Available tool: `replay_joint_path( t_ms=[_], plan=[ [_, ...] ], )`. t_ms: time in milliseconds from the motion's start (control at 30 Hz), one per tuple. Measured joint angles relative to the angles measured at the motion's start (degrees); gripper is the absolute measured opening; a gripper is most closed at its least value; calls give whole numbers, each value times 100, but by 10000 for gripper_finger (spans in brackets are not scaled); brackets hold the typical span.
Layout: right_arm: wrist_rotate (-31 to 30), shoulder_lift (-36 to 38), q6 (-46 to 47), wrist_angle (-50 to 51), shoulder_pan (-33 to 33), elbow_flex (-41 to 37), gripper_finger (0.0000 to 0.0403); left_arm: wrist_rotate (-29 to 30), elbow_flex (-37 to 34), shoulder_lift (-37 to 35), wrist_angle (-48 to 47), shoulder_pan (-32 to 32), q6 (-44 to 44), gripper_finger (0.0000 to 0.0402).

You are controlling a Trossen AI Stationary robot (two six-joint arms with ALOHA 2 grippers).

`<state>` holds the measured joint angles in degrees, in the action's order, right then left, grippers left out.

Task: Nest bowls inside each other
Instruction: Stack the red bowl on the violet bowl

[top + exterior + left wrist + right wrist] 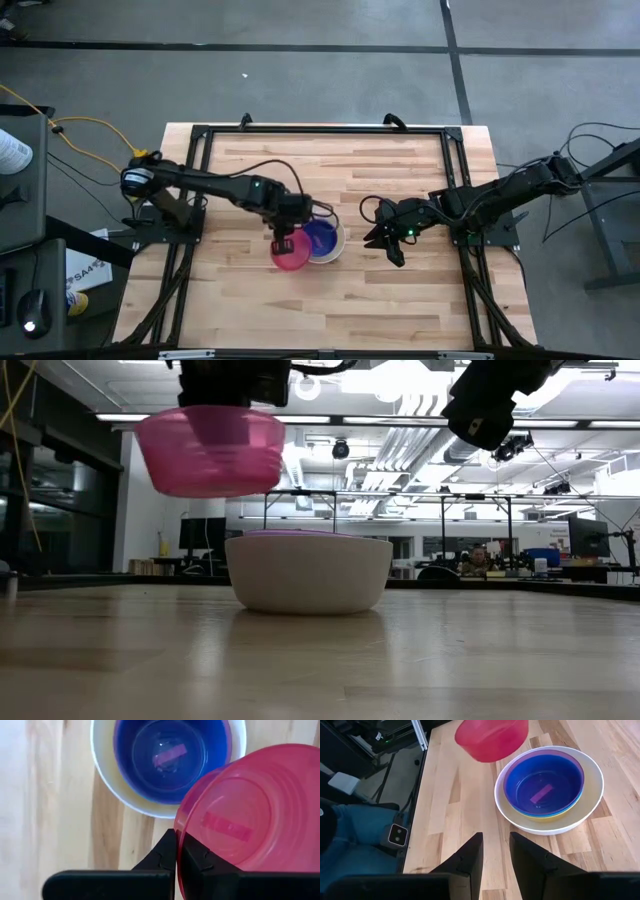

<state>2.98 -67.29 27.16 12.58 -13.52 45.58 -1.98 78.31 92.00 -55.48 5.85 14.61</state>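
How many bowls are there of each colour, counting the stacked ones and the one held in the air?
White bowl, outermost of the stack on the table: 1
Yellow bowl, inside the white: 1
Purple bowl, only a thin rim showing: 1
Blue bowl, innermost: 1
Red-pink bowl, held up by the left end effector: 1
Total: 5 bowls

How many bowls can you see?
5. The pink bowl hangs in the air, pinched by the left claw. The white bowl sits on the table with the yellow, purple and blue bowls nested inside it.
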Motion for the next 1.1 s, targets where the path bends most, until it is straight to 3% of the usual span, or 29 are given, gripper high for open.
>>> replay_joint_path(
  t_ms=[433, 1100],
  plan=[
    [0, 2, 0, -42, 1, 2, 89, 26, 974, 804, -463, -506, -496, 0],
    [-2, 1, 0, -87, 1, 2, 89, -61, 1844, 1639, -768, -782, 167, 0]
  ],
)
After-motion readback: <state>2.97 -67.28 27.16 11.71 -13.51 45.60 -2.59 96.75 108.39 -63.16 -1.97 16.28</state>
